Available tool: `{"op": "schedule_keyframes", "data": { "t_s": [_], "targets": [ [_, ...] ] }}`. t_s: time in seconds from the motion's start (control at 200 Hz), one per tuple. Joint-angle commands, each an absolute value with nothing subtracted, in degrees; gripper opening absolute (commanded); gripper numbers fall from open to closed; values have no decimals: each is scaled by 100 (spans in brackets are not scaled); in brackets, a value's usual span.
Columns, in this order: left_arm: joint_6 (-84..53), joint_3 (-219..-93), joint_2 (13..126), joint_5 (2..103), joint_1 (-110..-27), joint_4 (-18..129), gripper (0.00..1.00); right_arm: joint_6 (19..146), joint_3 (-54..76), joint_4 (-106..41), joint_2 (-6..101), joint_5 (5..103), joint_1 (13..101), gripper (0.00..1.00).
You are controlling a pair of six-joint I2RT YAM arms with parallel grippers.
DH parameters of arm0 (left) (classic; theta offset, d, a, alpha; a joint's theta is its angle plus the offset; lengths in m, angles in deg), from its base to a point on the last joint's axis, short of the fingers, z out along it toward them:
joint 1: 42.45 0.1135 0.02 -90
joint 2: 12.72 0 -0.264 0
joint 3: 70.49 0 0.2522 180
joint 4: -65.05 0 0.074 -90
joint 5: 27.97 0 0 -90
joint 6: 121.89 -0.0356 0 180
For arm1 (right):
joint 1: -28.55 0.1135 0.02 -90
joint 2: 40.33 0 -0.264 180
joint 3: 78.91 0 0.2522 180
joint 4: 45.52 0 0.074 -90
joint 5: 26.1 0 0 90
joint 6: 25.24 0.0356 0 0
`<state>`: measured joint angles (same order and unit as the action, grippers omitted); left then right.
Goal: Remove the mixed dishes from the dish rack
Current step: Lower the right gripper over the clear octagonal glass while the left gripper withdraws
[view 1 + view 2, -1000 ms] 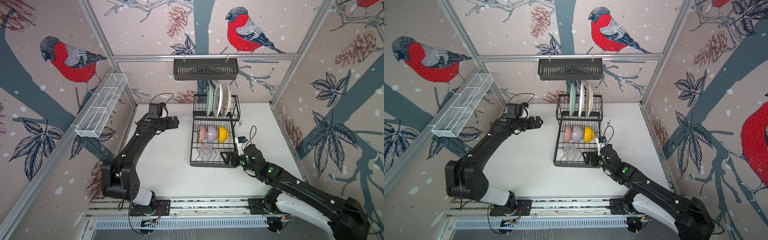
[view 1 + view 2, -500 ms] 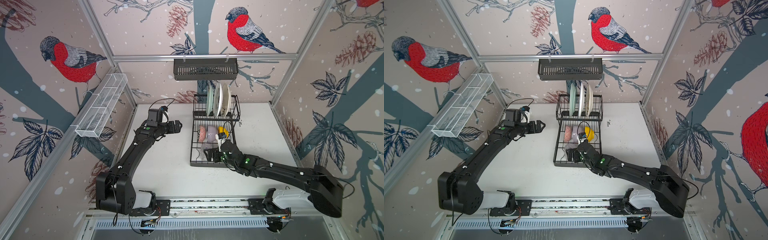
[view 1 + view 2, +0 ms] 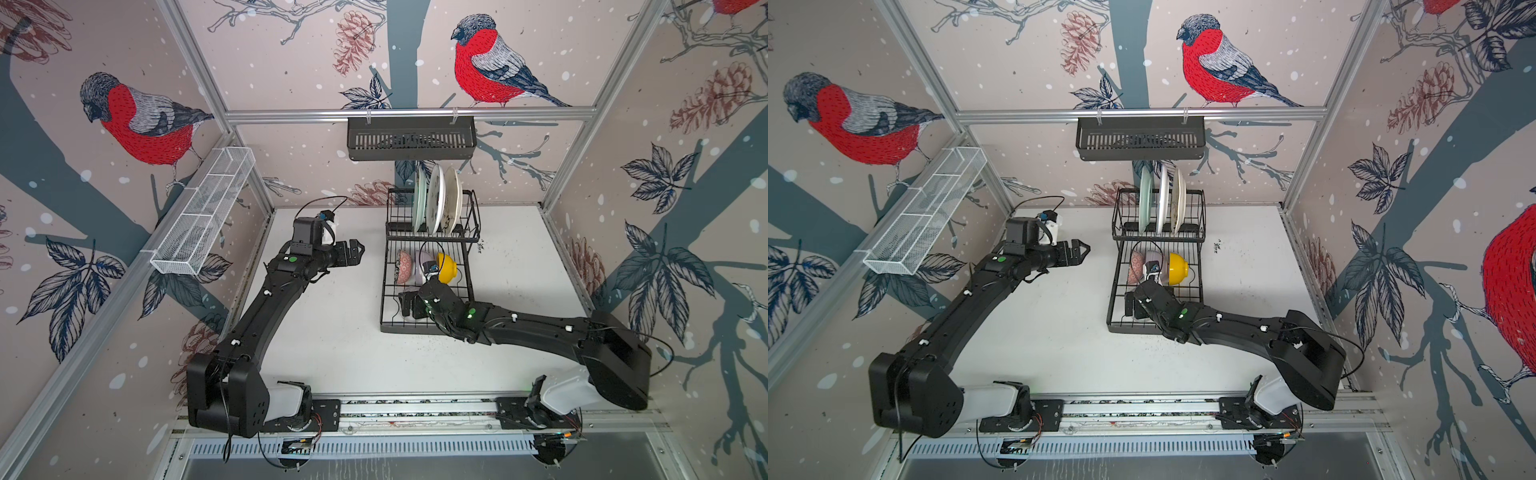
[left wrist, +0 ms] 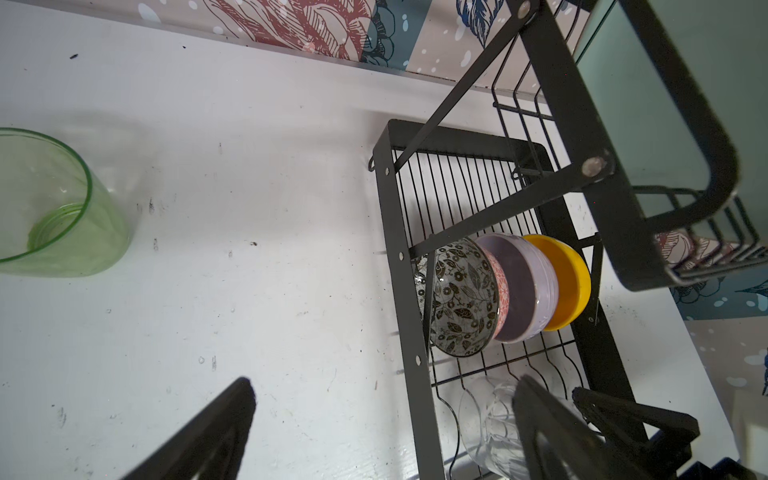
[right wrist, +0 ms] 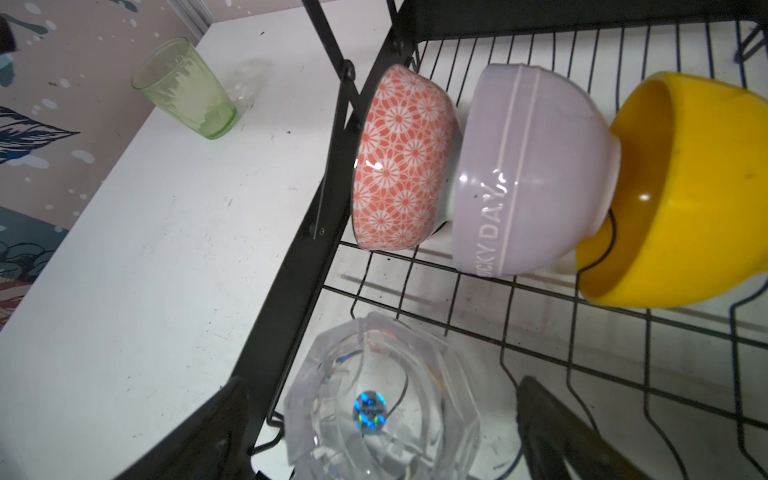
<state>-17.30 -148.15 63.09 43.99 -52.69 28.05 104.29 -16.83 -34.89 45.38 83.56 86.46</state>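
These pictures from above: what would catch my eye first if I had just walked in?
Probably the black dish rack at the back of the white table, with three plates standing upright on its raised tier and pink, lilac and yellow bowls on edge below. The right gripper hangs open around a clear glass in the lower tray. A green glass stands alone on the table, outside the rack.

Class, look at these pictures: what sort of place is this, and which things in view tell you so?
Probably a robot test booth staged as a kitchen: bird-patterned walls on an aluminium frame, two arms on a rail, and a dish rack of crockery on a white table.
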Motion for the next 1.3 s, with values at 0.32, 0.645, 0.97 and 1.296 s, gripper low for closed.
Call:
{"op": "schedule_keyframes", "data": {
  "t_s": [0.32,0.645,0.97,1.296],
  "targets": [
    [-1812,-14879,6404,4244,-5261,2854,97,10664,-1295,-3268,5171,8630,8700,90],
    [-1815,-14876,6392,4209,-5252,2849,97,10729,-936,-2930,5546,8658,8700,85],
    [-1807,-14868,6399,4173,-5250,2853,97,10766,-915,-2974,5601,8576,8700,74],
    [-1782,-14859,6409,4130,-5254,2872,97,10844,-959,-3026,5527,8504,8700,66]
  ]
}}
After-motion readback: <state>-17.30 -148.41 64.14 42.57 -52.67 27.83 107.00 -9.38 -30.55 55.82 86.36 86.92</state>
